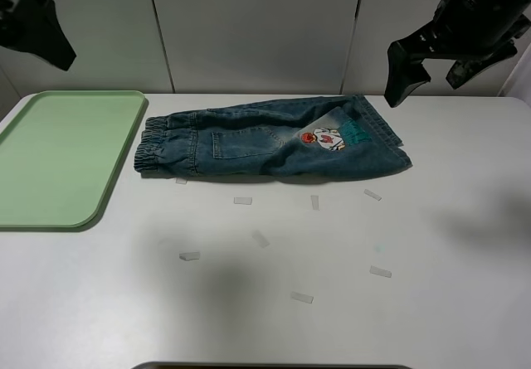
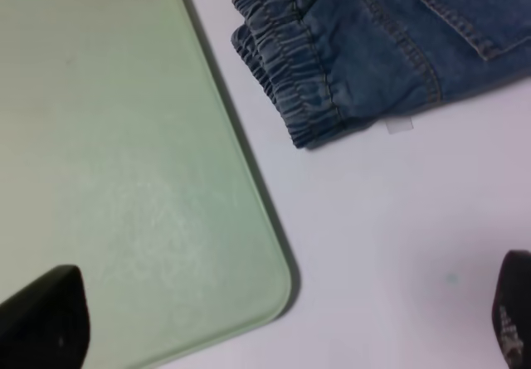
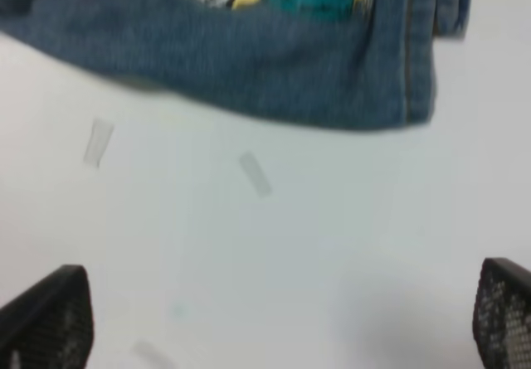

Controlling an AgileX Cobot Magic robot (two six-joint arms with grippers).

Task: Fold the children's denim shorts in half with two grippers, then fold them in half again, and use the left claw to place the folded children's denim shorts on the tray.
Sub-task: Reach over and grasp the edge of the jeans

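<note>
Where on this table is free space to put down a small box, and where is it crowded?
Free: the green tray, fully bare; the table right of the denim shorts. Crowded: the tape strips scattered in front of the shorts.

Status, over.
Left tool open, empty. Right tool open, empty. Denim shorts lying on table, beside tray. Only tape strips around.

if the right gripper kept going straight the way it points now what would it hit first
Probably bare table, not the children's denim shorts. In the right wrist view the right gripper has its open fingers framing white tabletop with tape strips; the shorts' hem lies beyond. Depth is uncertain.
</note>
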